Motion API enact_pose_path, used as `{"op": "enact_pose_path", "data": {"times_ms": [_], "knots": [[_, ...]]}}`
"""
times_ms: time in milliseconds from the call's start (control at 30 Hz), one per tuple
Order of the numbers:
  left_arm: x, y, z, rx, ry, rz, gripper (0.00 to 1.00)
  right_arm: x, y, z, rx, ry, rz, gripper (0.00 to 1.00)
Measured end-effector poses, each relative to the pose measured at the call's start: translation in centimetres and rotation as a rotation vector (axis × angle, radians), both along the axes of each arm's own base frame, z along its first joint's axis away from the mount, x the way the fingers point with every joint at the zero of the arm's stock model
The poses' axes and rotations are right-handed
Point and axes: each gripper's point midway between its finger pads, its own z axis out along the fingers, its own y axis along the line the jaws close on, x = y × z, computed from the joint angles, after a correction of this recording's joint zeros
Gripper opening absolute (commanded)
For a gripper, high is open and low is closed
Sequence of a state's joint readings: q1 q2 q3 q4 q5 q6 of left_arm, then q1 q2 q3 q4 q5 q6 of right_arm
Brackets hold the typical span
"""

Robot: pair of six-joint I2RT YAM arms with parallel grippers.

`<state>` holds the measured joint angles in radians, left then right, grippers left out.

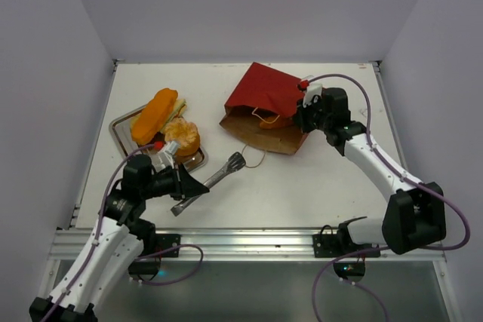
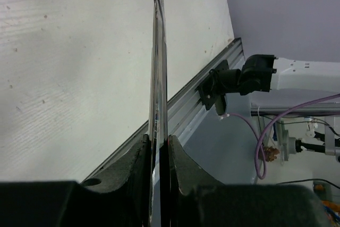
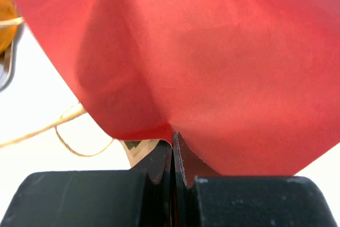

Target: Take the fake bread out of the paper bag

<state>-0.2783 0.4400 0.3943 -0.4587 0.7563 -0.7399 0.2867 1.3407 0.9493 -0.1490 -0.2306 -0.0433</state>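
Note:
The dark red paper bag (image 1: 263, 90) lies on its side at the back right, its brown mouth (image 1: 260, 132) facing the near edge. An orange bread piece (image 1: 276, 121) shows inside the mouth. My right gripper (image 1: 305, 116) is shut on the bag's right edge, and the red paper (image 3: 223, 51) fills the right wrist view above the closed gripper (image 3: 173, 143). My left gripper (image 1: 193, 185) is shut on the metal tongs (image 1: 219, 177), which appear edge-on in the left wrist view (image 2: 158, 51). A long orange roll (image 1: 154, 115), a round bun (image 1: 183, 136) and a pale-yellow wedge (image 1: 179, 102) lie on the tray.
The square metal tray (image 1: 121, 124) sits at the left. One of the bag's tan cord handles lies on the table by its mouth (image 1: 255, 157) and shows in the right wrist view (image 3: 69, 127). White walls enclose the table on three sides; a metal rail (image 1: 249, 240) runs along the near edge.

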Motion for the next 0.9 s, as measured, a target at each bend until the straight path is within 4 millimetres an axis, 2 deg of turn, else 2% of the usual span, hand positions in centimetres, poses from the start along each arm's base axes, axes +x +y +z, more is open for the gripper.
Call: {"op": "enact_pose_path", "data": {"times_ms": [100,267,400,533,700,900], "knots": [[0.5,-1.2,-1.4,0.049,0.038,-0.034,0.0,-0.4,-0.2,0.8,-0.008,-0.025,0.047,0.0],[0.9,-4.6,-3.8,0.23,0.069,-0.13,0.0,-0.7,-1.1,2.1,0.011,-0.066,0.11,0.0],[4.2,-6.7,-3.3,0.36,-0.047,-0.121,0.0,-1.1,-1.7,2.0,0.017,-0.056,0.143,0.0],[7.2,-7.5,-1.7,0.435,-0.21,-0.097,0.0,-1.5,-1.8,2.1,0.019,-0.058,0.171,0.0],[9.0,-8.2,-0.8,0.497,-0.381,-0.12,0.0,-1.8,-1.6,2.2,0.022,-0.062,0.2,0.0],[10.8,-8.1,-2.2,0.623,-0.514,-0.167,0.1,-2.0,-1.4,2.1,0.02,-0.064,0.222,0.0]]}}
